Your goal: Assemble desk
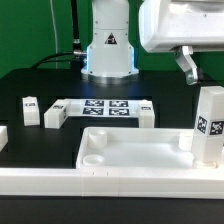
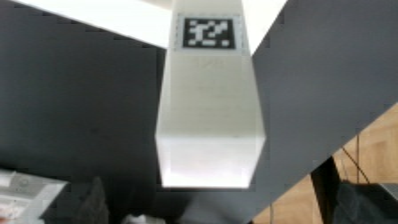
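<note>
The desk's white tray-like tabletop (image 1: 120, 158) lies along the front of the table. One white leg (image 1: 210, 124) with a square tag stands upright at its corner on the exterior view's right. My gripper (image 1: 190, 70) hangs just above and behind that leg, open and clear of it, one silvery finger (image 1: 187, 64) showing. In the wrist view I look straight down the same leg (image 2: 212, 110), its tag far below and its top end near me. Three more tagged legs (image 1: 30, 108) (image 1: 54, 116) (image 1: 147, 112) lie loose behind the tabletop.
The marker board (image 1: 105, 106) lies flat between the loose legs, in front of the arm's base (image 1: 108, 55). Another white piece (image 1: 3, 136) shows at the exterior view's left edge. The table's edge and wooden floor (image 2: 356, 150) appear in the wrist view.
</note>
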You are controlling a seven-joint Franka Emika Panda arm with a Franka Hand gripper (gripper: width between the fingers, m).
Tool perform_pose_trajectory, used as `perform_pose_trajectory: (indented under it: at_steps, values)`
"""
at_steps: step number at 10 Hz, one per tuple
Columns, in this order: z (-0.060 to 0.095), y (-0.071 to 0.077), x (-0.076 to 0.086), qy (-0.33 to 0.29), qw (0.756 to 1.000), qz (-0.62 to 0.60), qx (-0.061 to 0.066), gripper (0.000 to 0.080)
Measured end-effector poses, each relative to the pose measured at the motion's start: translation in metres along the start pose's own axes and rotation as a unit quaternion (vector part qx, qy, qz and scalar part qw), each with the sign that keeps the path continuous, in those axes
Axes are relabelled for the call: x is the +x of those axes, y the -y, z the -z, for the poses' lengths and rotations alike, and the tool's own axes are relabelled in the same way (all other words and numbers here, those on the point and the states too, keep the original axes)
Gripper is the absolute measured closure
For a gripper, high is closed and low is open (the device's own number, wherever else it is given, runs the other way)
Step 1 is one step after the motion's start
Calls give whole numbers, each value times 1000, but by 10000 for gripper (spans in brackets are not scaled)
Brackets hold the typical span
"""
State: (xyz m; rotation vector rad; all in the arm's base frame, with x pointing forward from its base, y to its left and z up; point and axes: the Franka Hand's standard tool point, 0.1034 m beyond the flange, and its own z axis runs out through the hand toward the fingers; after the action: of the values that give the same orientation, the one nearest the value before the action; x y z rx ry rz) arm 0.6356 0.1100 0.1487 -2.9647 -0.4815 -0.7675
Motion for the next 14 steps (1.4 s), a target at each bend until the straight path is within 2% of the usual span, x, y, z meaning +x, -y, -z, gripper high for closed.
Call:
perform_pose_trajectory:
  at_steps: [3, 4, 5, 8, 12, 14]
  values:
    - [-6, 2, -3, 107, 994, -6, 21, 150]
    - [-7, 0, -3, 122, 992, -7, 24, 150]
    - [-8, 3, -10, 166, 986, -9, 32, 150]
    - [-11, 5, -17, 245, 968, -9, 49, 150]
    - [-18, -5, -14, 240, 970, -15, 45, 150]
    - [-18, -4, -14, 240, 970, -13, 46, 150]
